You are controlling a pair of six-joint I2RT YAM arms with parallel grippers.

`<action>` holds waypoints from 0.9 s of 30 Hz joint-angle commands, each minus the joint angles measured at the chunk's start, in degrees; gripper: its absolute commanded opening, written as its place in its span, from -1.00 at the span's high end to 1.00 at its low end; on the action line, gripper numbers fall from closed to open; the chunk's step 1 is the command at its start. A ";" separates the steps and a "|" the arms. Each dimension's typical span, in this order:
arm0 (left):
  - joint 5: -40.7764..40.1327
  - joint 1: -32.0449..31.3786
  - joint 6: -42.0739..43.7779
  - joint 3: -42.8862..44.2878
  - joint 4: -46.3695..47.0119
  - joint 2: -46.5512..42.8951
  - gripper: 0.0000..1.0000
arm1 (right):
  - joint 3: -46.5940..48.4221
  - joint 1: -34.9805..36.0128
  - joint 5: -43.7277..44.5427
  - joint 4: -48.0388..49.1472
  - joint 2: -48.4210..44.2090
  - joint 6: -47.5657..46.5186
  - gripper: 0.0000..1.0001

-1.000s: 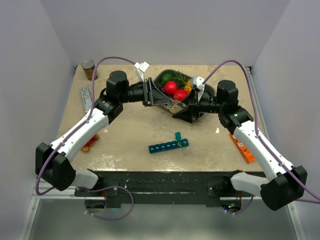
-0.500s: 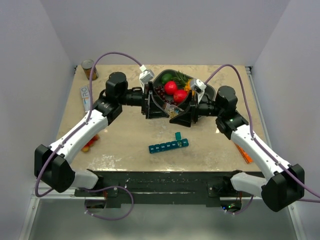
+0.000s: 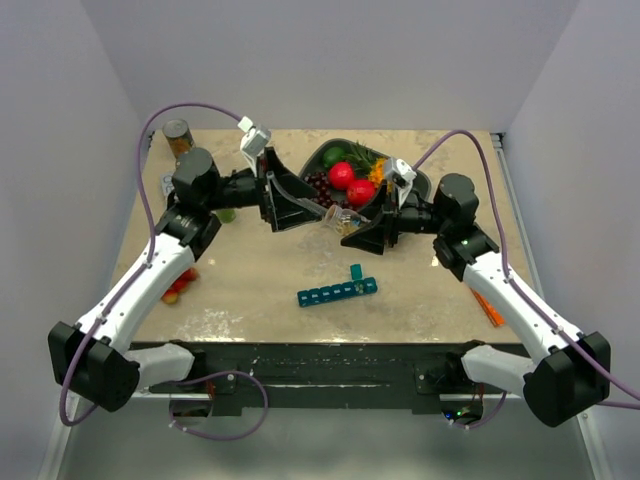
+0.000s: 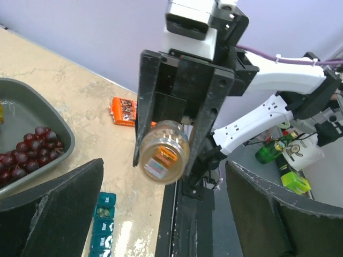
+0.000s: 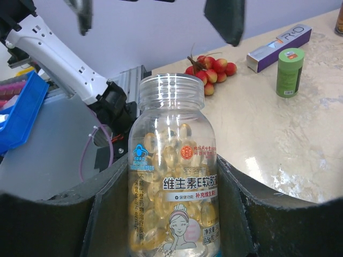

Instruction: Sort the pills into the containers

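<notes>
From above, the right jaws grasp the bottle point(image 3: 340, 217) sideways, raised at the near rim of the tray point(image 3: 322, 148). The left jaws stand released, spread wide just left of it, not touching. The organiser point(image 3: 337, 292) lies on the tabletop point(image 3: 260, 270) nearer the bases, one lid up, bare surface all round. An orange box point(image 3: 489, 311) at the right edge is mostly hidden by the right arm. The left wrist view shows the bottle's cap, its sticker blurred, and the organiser cut off at the bottom. The right wrist view shows the pills point(image 5: 163, 155) inside the bottle, whose label reads "维生素E软胶囊"; the smaller print is illegible. Behind it, a purple box point(image 5: 278, 47) reads "RIO".
</notes>
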 commanded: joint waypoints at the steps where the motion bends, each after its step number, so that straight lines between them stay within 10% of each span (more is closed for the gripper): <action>1: -0.78 0.41 2.97 -3.13 -1.29 -3.93 -0.99 | 0.57 -0.50 -0.80 2.63 -1.71 -0.87 1.00; 12: -13.34 0.42 -24.85 -5.68 -2.00 -1.40 -0.99 | 13.31 -0.50 10.27 -31.90 0.75 -43.54 1.00; 27: -14.84 -6.88 -35.62 -3.93 8.73 5.46 -0.82 | 14.02 0.73 13.44 -32.97 1.10 -46.93 1.00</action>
